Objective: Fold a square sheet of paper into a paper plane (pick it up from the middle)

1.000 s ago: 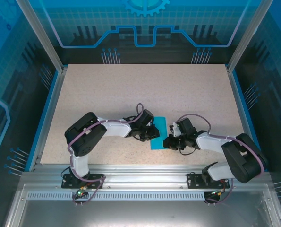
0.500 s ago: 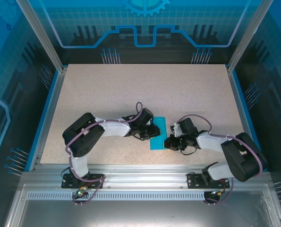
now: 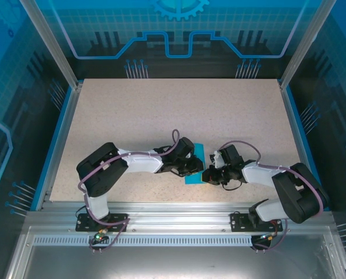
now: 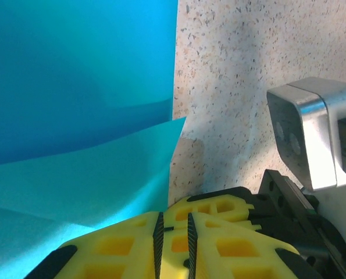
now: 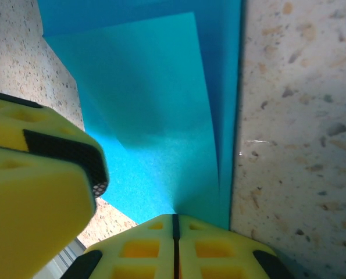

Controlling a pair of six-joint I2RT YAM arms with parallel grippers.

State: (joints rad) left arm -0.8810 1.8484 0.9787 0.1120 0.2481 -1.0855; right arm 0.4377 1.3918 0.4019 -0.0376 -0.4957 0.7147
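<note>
I find the left fingers (image 4: 120,250) now advanced across the square sheet of paper (image 3: 199,152), part-folded on the bench (image 3: 178,110) between both arms, their grip I cannot tell; right fingers (image 5: 219,250) remain clenched on its edge; creasing is under way.

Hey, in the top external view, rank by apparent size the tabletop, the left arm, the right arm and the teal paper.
1. tabletop, largest by far.
2. left arm and right arm, look alike, not ranked.
3. teal paper, smallest, partly covered by the arms.
</note>
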